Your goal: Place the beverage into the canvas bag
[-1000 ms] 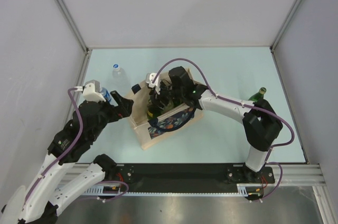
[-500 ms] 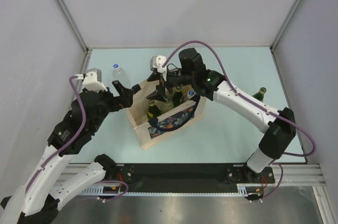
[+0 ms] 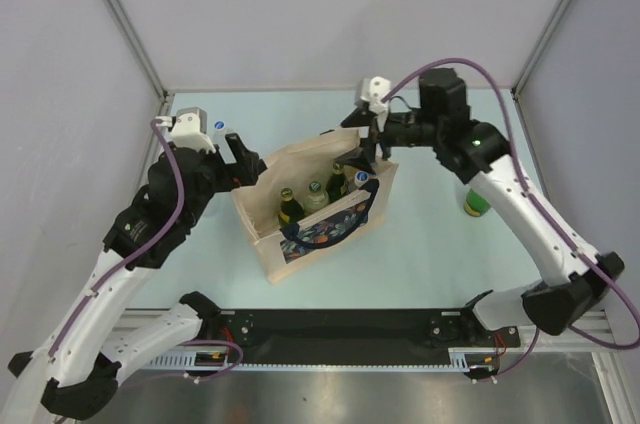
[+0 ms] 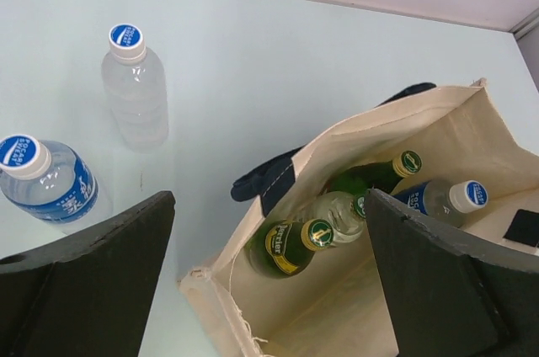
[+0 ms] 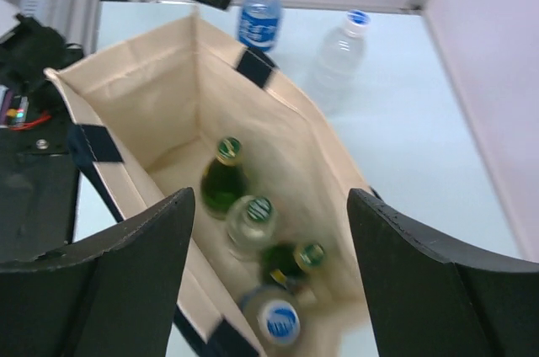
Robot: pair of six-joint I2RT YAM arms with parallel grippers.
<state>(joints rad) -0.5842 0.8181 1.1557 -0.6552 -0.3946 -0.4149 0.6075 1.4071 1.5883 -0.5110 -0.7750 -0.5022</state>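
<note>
Hovering by canvas bag (image 3: pixel 268 244) | right end effector (image 5: pixel 269 222): apart, empty | left end effector (image 4: pixel 269 235): apart, empty

Setting the job aside, here's what you've got around you: a pale mint worktop (image 3: pixel 420 244), plain and matte. Behind it is a plain white back wall (image 3: pixel 340 14), with a greyish left panel (image 3: pixel 60 94) and right panel (image 3: pixel 600 144) boxing it in. An aluminium left post (image 3: pixel 122 19) and right post (image 3: pixel 557 19) slant down to the rear corners. Along your near edge there's a black rail (image 3: pixel 340 326) running across, a white slotted duct (image 3: pixel 350 366) just below it, then a strip of brushed metal (image 3: pixel 400 394). A small circuit board (image 3: pixel 478 362) sits by the rail's right end, too tiny to read
</note>
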